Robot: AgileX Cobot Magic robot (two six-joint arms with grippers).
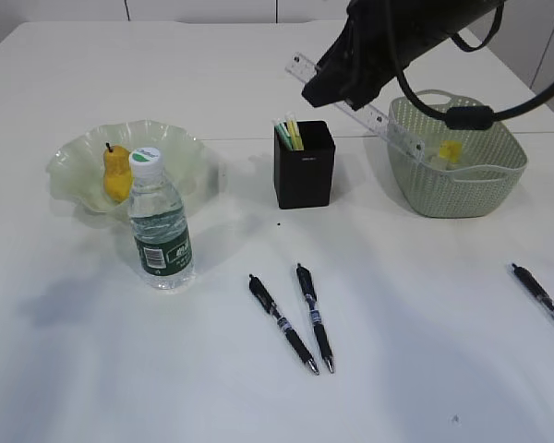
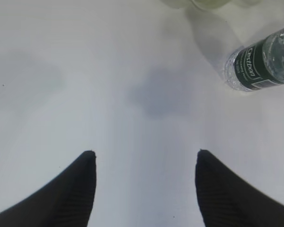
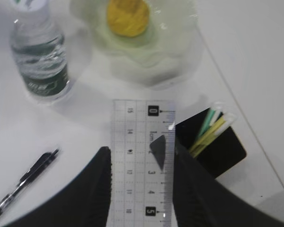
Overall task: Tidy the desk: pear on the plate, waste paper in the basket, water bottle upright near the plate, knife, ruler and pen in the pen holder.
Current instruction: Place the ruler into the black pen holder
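My right gripper (image 3: 141,153) is shut on the clear ruler (image 3: 142,137), holding it across its width in the air. In the exterior view the ruler (image 1: 394,126) slants above and behind the black pen holder (image 1: 305,171), under the right gripper (image 1: 337,85). Yellow and green sticks stand in the pen holder (image 3: 220,149); I cannot make out the knife. The pear (image 1: 116,172) lies on the green plate (image 1: 180,148). The water bottle (image 1: 160,226) stands upright beside it. Yellow waste paper (image 1: 451,150) lies in the basket (image 1: 462,185). My left gripper (image 2: 144,153) is open over bare desk, with the water bottle (image 2: 262,66) ahead to its right.
Two black pens (image 1: 283,323) (image 1: 315,317) lie side by side on the desk in front of the pen holder. A third pen (image 1: 540,297) lies near the right edge. One pen (image 3: 23,182) shows at the lower left of the right wrist view.
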